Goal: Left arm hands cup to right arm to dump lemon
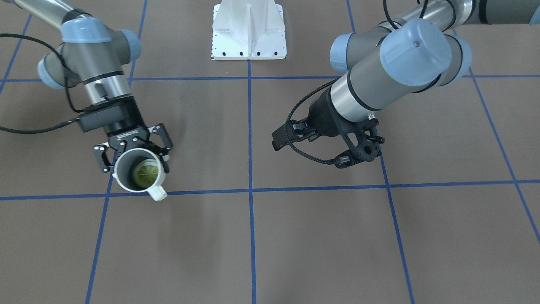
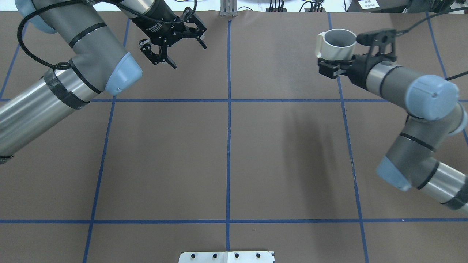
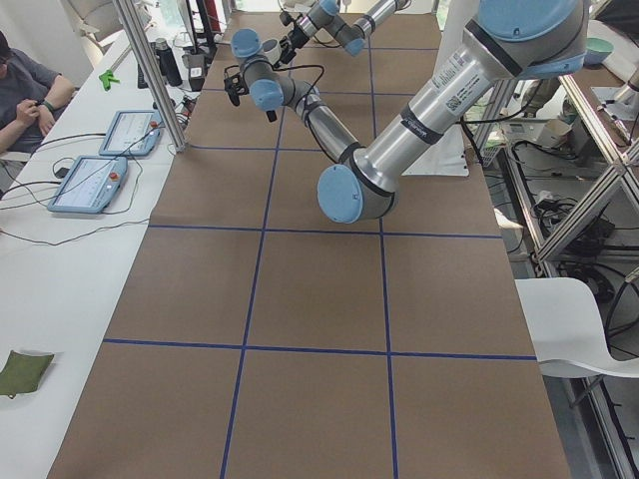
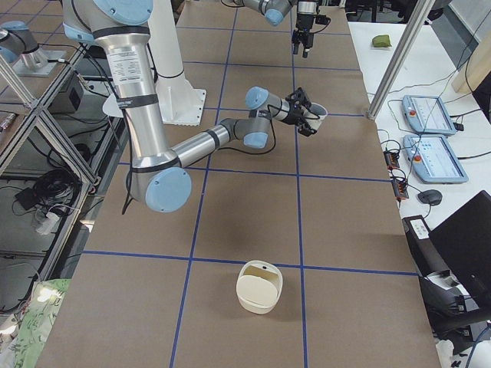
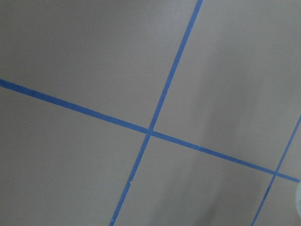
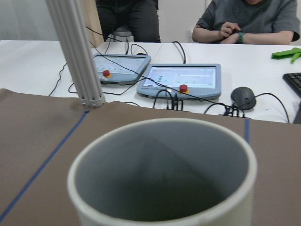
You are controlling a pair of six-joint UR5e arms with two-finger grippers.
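Though the right fingers (image 1: 102, 159) are clenched on its wall, the cup (image 1: 125, 171) shows plainly: white, grey inside, upright, its squared handle (image 1: 158, 193) turned away from the base (image 1: 249, 31). It hangs above the counter (image 1: 295, 236), out from the base and to the robot's right of it. The front-facing view looks down on the yellow-green lemon (image 1: 146, 173) inside; the overhead and right wrist views show only grey wall. The left fingers (image 2: 161, 60) are spread and empty, on the base's other side.
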